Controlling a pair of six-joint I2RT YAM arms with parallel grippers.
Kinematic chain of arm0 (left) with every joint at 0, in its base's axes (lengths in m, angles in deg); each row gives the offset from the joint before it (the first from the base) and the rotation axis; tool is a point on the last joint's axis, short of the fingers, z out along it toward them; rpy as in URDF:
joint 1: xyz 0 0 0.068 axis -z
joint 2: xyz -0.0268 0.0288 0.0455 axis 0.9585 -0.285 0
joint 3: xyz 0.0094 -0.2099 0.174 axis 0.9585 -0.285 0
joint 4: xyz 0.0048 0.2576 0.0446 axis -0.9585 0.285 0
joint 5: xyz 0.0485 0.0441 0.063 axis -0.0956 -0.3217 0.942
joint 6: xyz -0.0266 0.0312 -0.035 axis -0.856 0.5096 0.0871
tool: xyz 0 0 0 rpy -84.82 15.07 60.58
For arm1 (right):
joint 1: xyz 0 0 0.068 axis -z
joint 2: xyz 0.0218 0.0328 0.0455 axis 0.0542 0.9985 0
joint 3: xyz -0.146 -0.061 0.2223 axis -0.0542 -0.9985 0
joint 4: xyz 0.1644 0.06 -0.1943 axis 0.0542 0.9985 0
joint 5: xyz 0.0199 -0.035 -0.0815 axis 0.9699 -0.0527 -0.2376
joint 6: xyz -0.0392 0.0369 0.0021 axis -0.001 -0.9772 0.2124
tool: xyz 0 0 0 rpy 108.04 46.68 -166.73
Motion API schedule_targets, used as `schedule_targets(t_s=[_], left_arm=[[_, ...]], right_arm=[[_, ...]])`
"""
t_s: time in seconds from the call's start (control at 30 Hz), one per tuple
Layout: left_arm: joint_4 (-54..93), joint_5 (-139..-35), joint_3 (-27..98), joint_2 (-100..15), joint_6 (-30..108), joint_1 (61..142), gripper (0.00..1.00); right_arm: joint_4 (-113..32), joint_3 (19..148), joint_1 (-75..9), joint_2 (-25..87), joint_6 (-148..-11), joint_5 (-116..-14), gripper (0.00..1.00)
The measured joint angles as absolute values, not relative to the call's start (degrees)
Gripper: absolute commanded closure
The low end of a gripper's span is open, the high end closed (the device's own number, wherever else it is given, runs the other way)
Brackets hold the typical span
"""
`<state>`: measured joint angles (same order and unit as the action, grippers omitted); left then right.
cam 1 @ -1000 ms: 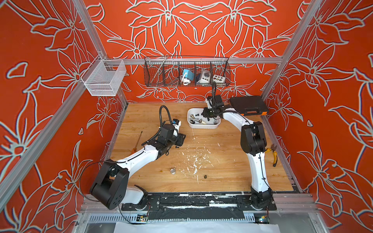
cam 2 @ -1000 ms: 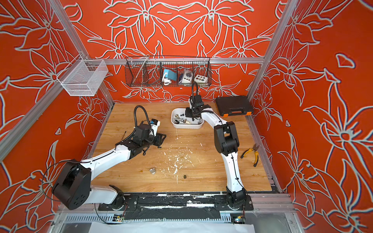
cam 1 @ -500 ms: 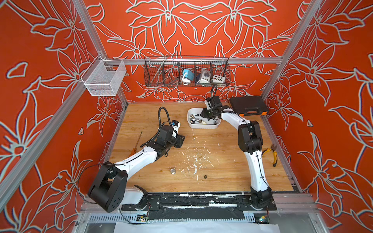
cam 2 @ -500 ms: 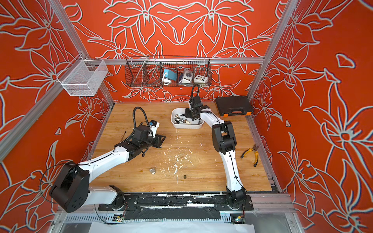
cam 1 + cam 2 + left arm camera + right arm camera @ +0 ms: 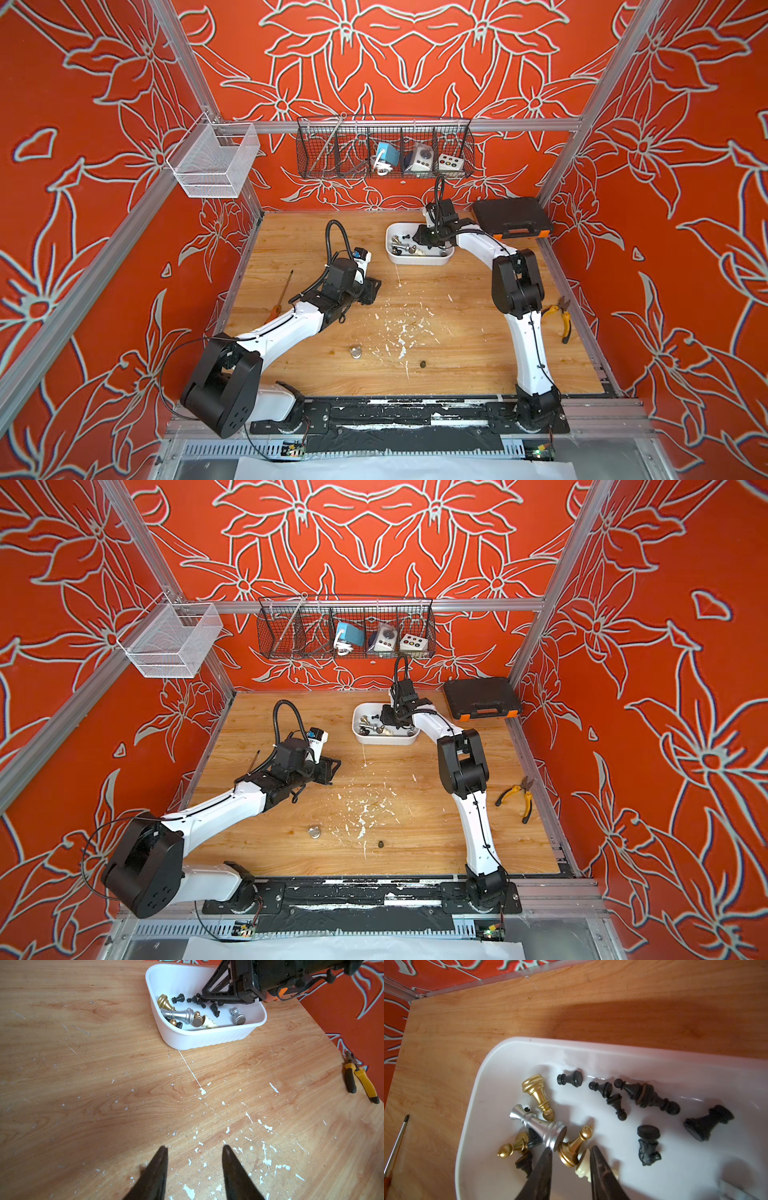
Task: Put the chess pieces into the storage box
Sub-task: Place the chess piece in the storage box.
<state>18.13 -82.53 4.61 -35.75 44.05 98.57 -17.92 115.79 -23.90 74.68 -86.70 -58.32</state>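
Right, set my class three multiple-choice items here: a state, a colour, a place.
1. The left claw is: A open and empty; B shut on a pawn; C shut on a rook.
2. The storage box is: A black; B white; C orange.
3. The yellow-handled pliers lie: A in the storage box; B in the left claw; C on the table.
Answers: 1 A, its fingers stand apart over bare wood; 2 B, wall and rim are white; 3 C, they rest on the wood near its edge.
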Motion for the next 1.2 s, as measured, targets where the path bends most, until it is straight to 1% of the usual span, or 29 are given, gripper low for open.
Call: schedule_targets(t_s=[0.43,0.73,1.2], left_arm=[[19.9,-80.1,4.6,-35.7,40.7,98.5,0.56],[24.0,-77.5,4.6,-36.6,34.6,98.5,0.57],[30.7,-73.6,5.6,-42.3,24.2,99.2,0.57]], right_arm=[[-18.3,110.4,-23.6,67.3,-83.9,-58.4,0.66],[-19.8,101.3,-23.6,58.7,-83.1,-58.4,0.65],[-22.1,87.0,-23.6,48.2,-83.0,-57.1,0.64]])
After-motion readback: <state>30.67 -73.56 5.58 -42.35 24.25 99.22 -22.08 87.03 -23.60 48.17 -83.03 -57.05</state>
